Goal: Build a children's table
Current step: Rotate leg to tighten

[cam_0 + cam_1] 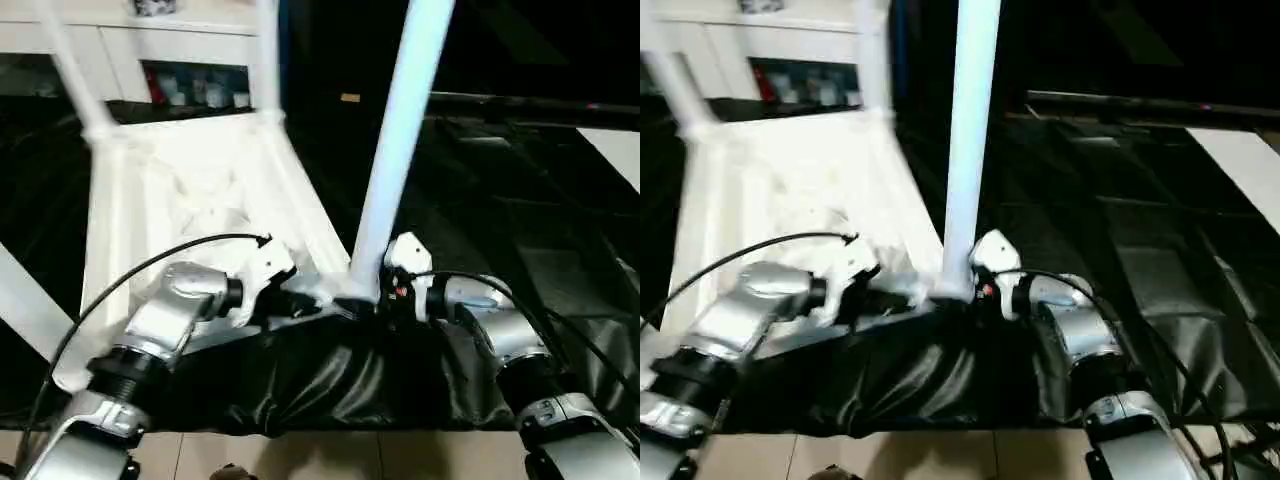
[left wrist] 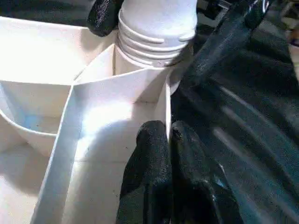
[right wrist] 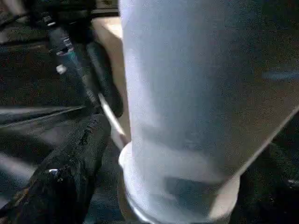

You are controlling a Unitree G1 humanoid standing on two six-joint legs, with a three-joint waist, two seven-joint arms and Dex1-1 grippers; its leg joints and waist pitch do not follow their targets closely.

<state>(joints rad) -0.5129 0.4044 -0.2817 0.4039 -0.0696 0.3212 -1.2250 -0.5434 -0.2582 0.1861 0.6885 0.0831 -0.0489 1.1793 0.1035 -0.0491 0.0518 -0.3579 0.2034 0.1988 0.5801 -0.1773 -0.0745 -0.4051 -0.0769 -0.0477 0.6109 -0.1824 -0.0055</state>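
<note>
The white table top (image 1: 200, 200) is seen upside down across the left and centre of the frame, ribbed underside up, with two legs (image 1: 75, 70) already standing in the far sockets at upper left. At lower centre-left the left pincer (image 2: 170, 186) is clamped together on a thin rib at the near edge of the top, steadying it. Just right of it, the fourth leg (image 1: 400, 140) rises steeply from the near corner socket (image 2: 140, 65), its threaded end only partly seated. The right pincer (image 1: 392, 292) is closed around the leg's base. The leg is probably best kept in line with the socket and turned while the top is held still, so that cross-threading is avoided.
</note>
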